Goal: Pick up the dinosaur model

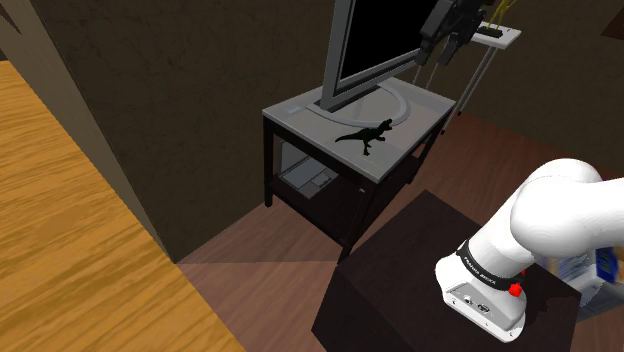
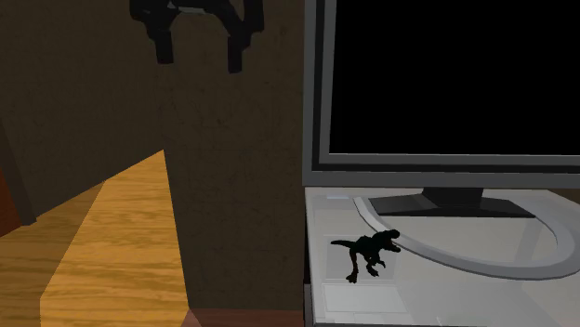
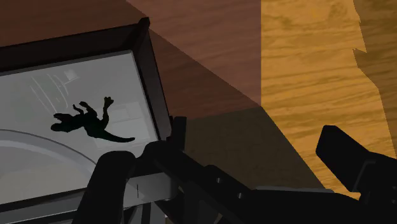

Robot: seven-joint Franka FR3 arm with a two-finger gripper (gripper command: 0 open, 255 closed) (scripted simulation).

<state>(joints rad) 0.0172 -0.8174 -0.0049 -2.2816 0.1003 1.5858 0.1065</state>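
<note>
The dinosaur model (image 1: 366, 137) stands on the bench (image 1: 292, 108), on the near side of the big screen (image 1: 380, 40). The gripper (image 1: 443, 48) hangs high up, spread wide, holding nothing. It should come down over the dinosaur's middle, miss the screen, then squeeze gently.

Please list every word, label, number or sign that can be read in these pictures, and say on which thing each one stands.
Nothing can be read with certainty.
Black band on the white arm: white letters, too small to read.
Blue and white box at the shoulder view's right edge: print too blurred to read.
Monitor and dinosaur model: no marking visible.
</note>
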